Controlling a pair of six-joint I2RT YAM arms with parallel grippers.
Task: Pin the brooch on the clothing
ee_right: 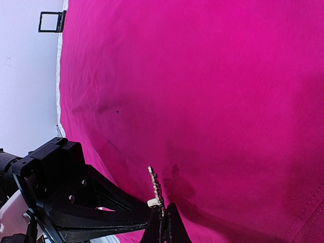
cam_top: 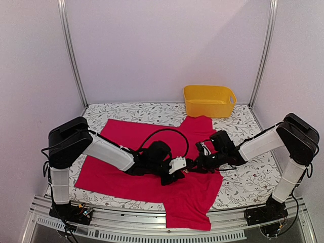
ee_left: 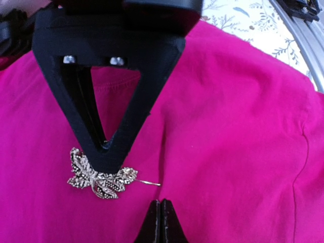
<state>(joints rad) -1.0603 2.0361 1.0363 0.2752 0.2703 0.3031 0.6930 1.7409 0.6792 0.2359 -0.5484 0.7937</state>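
Observation:
The red-pink T-shirt (cam_top: 131, 136) lies spread on the table, also filling the left wrist view (ee_left: 233, 126) and the right wrist view (ee_right: 202, 76). My right gripper (ee_right: 164, 215) is shut on the silvery brooch (ee_right: 156, 185), seen edge-on and held just over the shirt's middle. In the left wrist view the brooch (ee_left: 96, 178) sits at the right gripper's tip (ee_left: 107, 157), its thin pin pointing at a raised fabric crease. My left gripper (ee_left: 160, 205) is shut on that fold of the shirt. Both grippers, left (cam_top: 183, 168) and right (cam_top: 193, 164), meet tip to tip.
A yellow basket (cam_top: 208, 101) stands at the back right on the floral tablecloth (cam_top: 243, 177). The shirt's lower part (cam_top: 187, 212) hangs over the near edge. Metal frame posts (cam_top: 71, 50) stand at the back corners.

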